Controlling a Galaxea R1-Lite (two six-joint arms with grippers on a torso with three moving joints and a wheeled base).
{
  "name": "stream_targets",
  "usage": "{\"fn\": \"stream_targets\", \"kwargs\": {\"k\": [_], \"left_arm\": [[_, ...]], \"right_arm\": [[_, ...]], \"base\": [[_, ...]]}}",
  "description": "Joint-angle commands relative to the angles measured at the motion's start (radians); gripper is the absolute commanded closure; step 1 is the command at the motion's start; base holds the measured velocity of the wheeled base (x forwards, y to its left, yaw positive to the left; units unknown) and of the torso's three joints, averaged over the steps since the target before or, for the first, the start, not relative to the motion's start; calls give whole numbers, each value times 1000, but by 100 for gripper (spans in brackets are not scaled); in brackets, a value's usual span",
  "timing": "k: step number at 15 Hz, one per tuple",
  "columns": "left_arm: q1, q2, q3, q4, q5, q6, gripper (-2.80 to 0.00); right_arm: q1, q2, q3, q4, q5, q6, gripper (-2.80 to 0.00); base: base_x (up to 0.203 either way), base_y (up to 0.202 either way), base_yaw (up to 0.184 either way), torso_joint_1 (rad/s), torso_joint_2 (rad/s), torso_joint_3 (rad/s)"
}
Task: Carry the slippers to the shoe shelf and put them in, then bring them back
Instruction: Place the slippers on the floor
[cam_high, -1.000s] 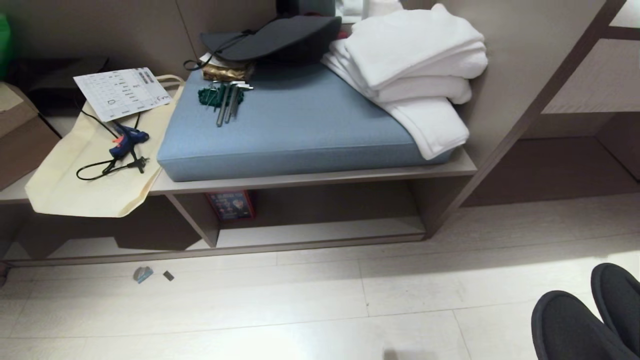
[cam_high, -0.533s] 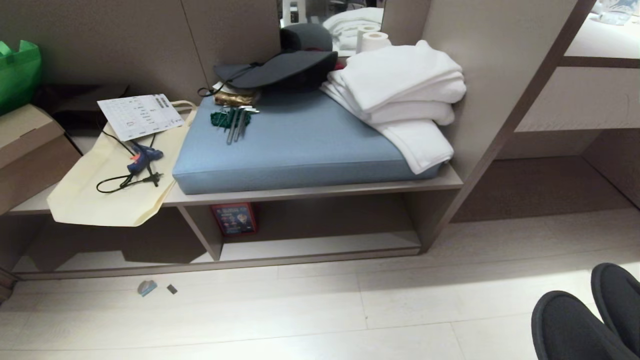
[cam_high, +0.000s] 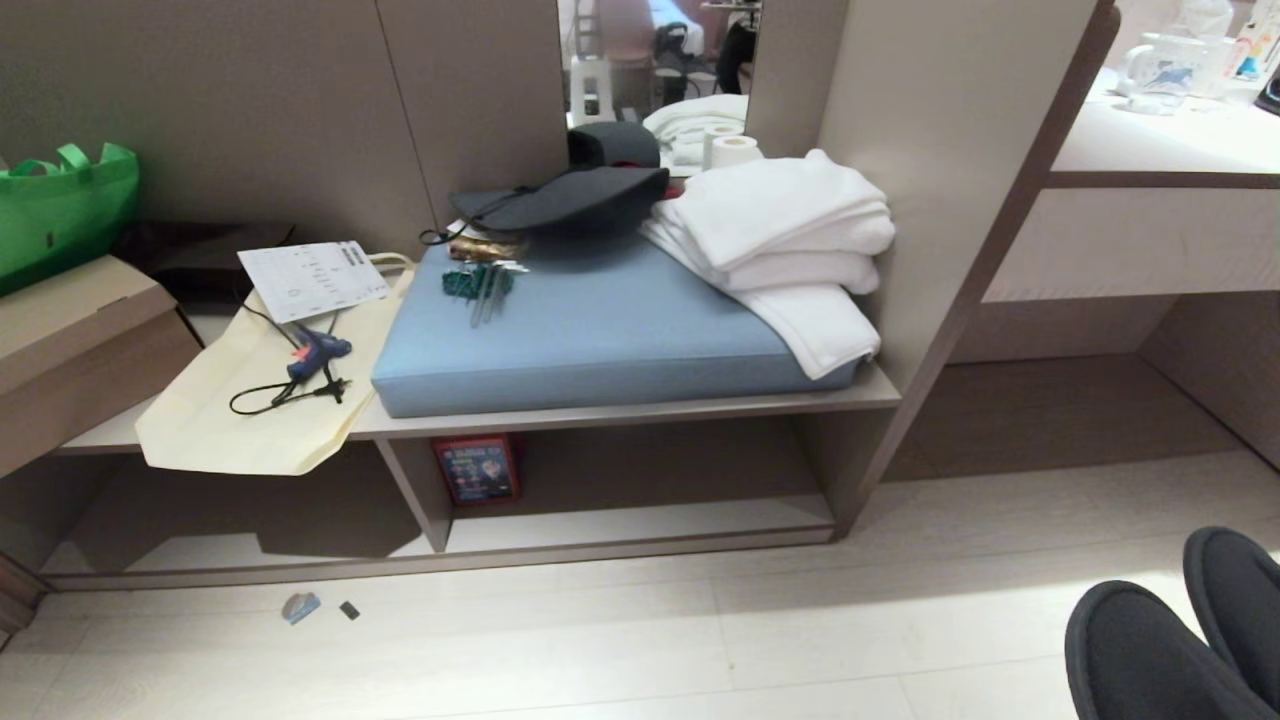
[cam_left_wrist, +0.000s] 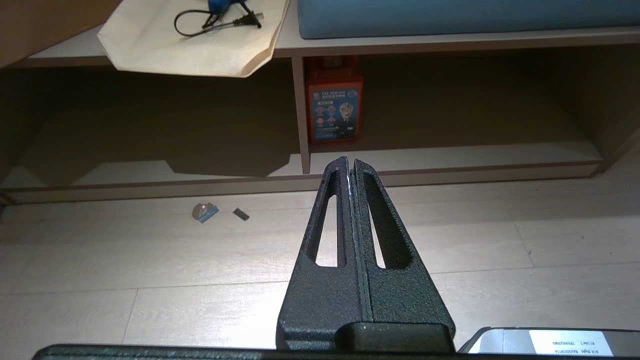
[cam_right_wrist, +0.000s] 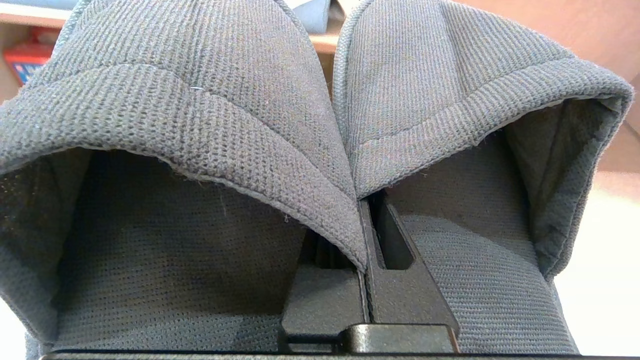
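Observation:
Two dark grey slippers (cam_high: 1140, 650) hang side by side at the lower right of the head view, above the pale floor. In the right wrist view my right gripper (cam_right_wrist: 367, 225) is shut on their touching inner edges, with one finger inside each slipper (cam_right_wrist: 175, 100); the fingertips are hidden under the fabric bands. The shoe shelf (cam_high: 640, 410) stands ahead and to the left, a low taupe unit with an upright divider (cam_high: 412, 490) and a pale base board. My left gripper (cam_left_wrist: 348, 162) is shut and empty, above the floor, pointing at the divider (cam_left_wrist: 300, 115).
A red box (cam_high: 477, 468) stands in the right compartment beside the divider. On the shelf's top lie a blue cushion (cam_high: 600, 330), white towels (cam_high: 790, 240), a cream bag (cam_high: 250, 400) and a glue gun (cam_high: 318, 348). Small scraps (cam_high: 300, 606) lie on the floor. A desk (cam_high: 1150, 230) stands at the right.
The head camera has tilted up: the shelf and floor sit lower in the picture and more wall shows. The slippers keep their place in the view.

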Motion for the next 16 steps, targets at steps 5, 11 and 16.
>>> {"fn": "stream_targets", "kwargs": {"k": [5,11,16], "left_arm": [[-1,1,0,-1,0,-2,0],[1,1,0,-1,0,-2,0],[1,1,0,-1,0,-2,0]], "right_arm": [[0,2,0,1,1,-1,0],[0,2,0,1,1,-6,0],[0,2,0,1,1,-7,0]], "base": [[0,0,0,0,3,202],[0,0,0,5,2,198],[0,0,0,2,3,69]]}}
